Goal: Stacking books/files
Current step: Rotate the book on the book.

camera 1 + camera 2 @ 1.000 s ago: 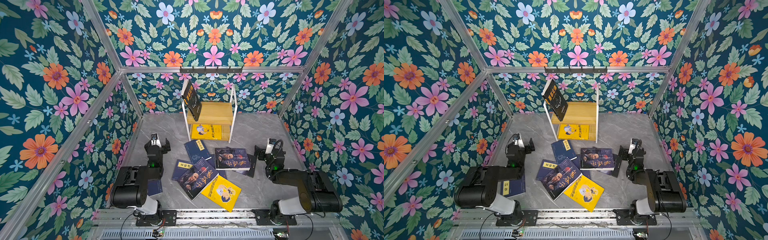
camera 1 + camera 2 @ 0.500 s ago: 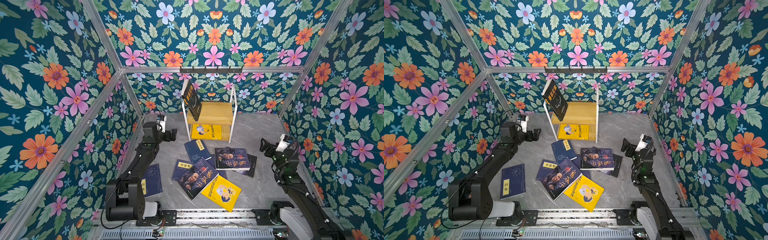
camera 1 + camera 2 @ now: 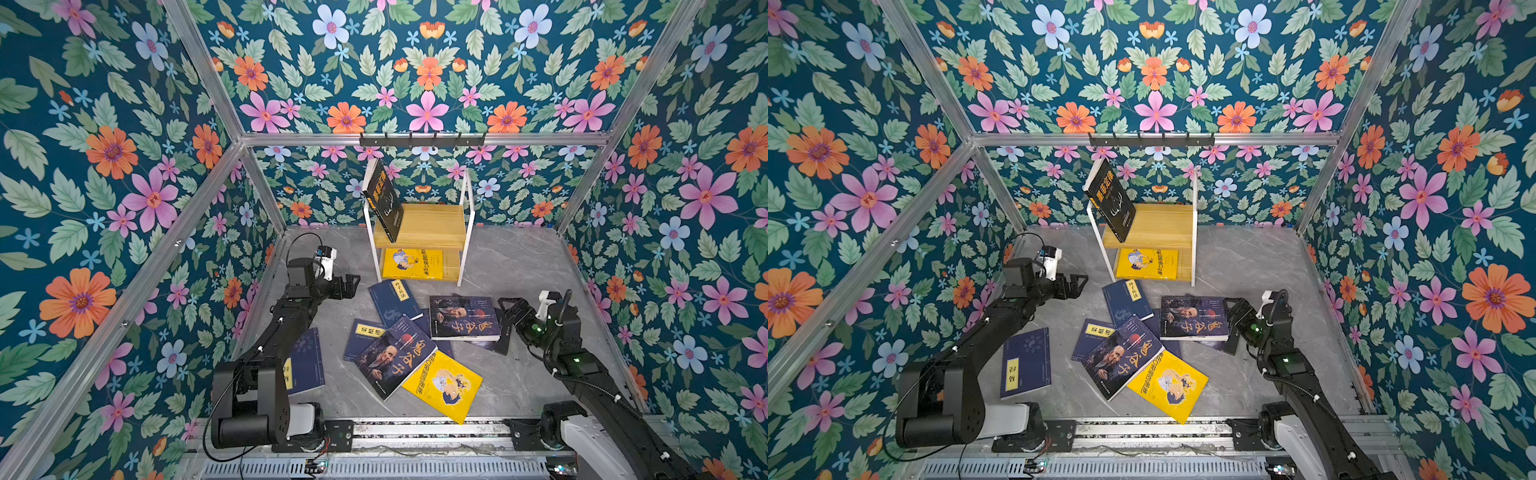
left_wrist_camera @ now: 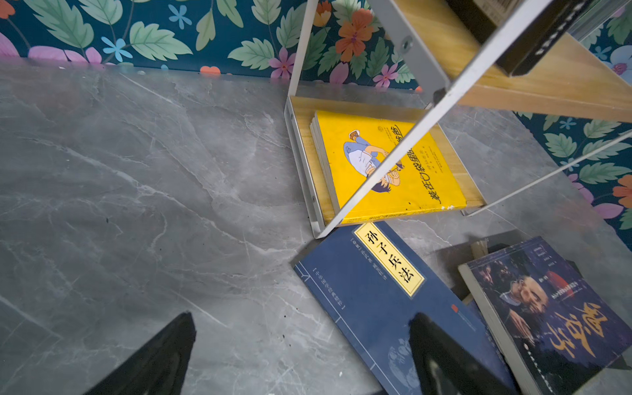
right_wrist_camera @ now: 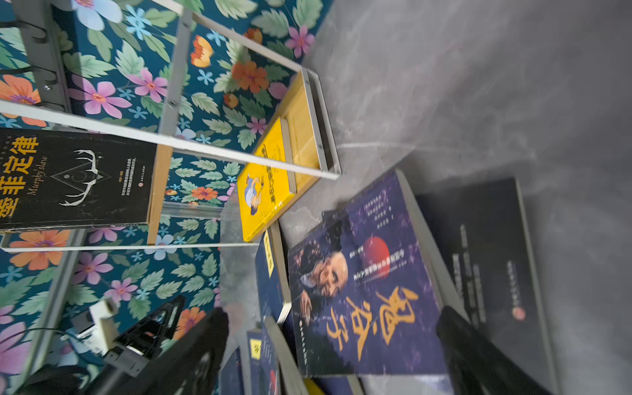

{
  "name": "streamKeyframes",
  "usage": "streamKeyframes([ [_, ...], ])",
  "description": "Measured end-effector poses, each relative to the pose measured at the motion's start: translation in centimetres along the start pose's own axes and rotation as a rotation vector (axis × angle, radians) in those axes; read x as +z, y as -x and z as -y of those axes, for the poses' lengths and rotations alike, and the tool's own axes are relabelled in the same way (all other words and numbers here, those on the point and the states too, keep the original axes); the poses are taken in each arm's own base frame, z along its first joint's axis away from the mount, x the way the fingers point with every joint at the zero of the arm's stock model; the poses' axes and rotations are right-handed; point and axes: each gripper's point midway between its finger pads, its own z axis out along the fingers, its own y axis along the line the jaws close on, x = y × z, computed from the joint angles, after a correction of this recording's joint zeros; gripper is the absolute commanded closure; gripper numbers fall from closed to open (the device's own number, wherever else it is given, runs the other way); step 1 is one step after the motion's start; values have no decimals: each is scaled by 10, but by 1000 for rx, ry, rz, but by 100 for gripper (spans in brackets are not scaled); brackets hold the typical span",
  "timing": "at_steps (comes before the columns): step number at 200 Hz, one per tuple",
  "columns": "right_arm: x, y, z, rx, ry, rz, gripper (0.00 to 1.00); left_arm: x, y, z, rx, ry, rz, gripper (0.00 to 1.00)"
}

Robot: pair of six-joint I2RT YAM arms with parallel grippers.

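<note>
Several books lie scattered on the grey table in both top views. A thin navy book with a yellow label lies by the shelf. A navy bearded-man book rests on a black book. Nearer the front lie another bearded-man book, a yellow cartoon book and a thin navy one. My left gripper hangs open, empty, left of the labelled navy book. My right gripper is open at the right edge of the bearded-man book, holding nothing.
A white-framed wooden shelf stands at the back middle. A black book leans on its upper board and a yellow book lies on its lower board. Flowered walls close in three sides. A hook rail runs along the back.
Both arms have unfolded from their rest by the front rail and reached out. Since half a second ago each gripper has moved, the right one toward the bearded-man book.
</note>
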Motion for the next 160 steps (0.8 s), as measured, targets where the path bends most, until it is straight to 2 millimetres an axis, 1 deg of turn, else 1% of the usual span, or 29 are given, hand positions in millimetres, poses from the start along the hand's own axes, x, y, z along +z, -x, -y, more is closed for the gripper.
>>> streamKeyframes([
  [10, 3, -9, 10, 73, -19, -30, 6, 1, -1, 0, -1, -4, -1, 0],
  [21, 7, -20, 16, 138, -27, -66, 6, 1, 0, 0, -4, -8, 0, 0],
  [31, 9, -30, 14, 174, -19, -103, 6, 1, 1, 0, -8, -10, 1, 0],
  [61, 13, -59, -1, 221, 26, -187, 7, 1, -1, 3, -31, -31, 1, 1],
  [72, 15, -70, 1, 248, 23, -209, 8, 1, 0, 5, -30, -43, 4, 1],
  [92, 19, -83, 9, 296, -1, -221, 9, 1, 2, 10, -51, -69, 15, 3],
  [112, 23, -96, 6, 316, -8, -249, 9, 3, 1, 21, -63, -109, 14, 5],
  [123, 26, -98, 2, 325, -8, -251, 9, 4, 1, 29, -58, -136, 13, 5],
  [136, 30, -100, 1, 335, -10, -244, 11, 6, -1, 42, -60, -173, 3, 5],
  [160, 40, -112, 0, 349, -18, -264, 13, 14, -8, 68, -34, -238, -28, 7],
])
